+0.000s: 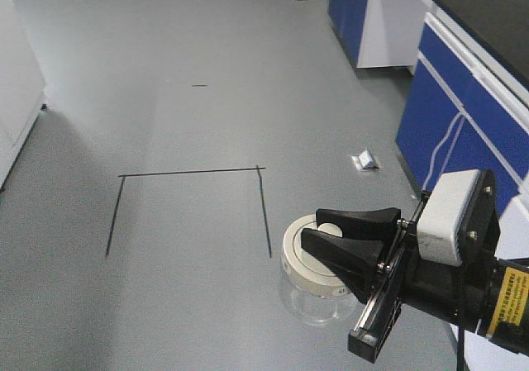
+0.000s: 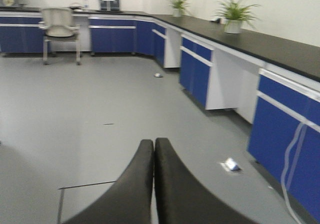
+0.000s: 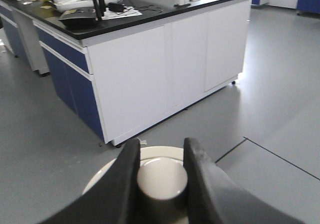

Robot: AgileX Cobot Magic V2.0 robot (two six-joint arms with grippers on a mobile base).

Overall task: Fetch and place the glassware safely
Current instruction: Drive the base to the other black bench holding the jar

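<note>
We find the right gripper (image 1: pixel 312 226) clamped on the knob (image 3: pixel 162 181) of the glass jar (image 1: pixel 312 298), beside the floor outline (image 1: pixel 264 210); left gripper (image 2: pixel 154 145) fingers pressed together, empty.

The right gripper (image 1: pixel 312 226) hides part of the round white lid (image 1: pixel 295 260) on the squat clear glass jar (image 1: pixel 312 303); beyond the jar, a white scrap (image 1: pixel 364 160), perhaps paper, is unidentifiable.

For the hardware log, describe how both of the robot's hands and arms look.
The right hand has two curved matte-black fingers on a black rail, with a white rectangular box mounted behind them and a yellow printed label on the black arm. The left hand shows matching curved black fingers.
</note>
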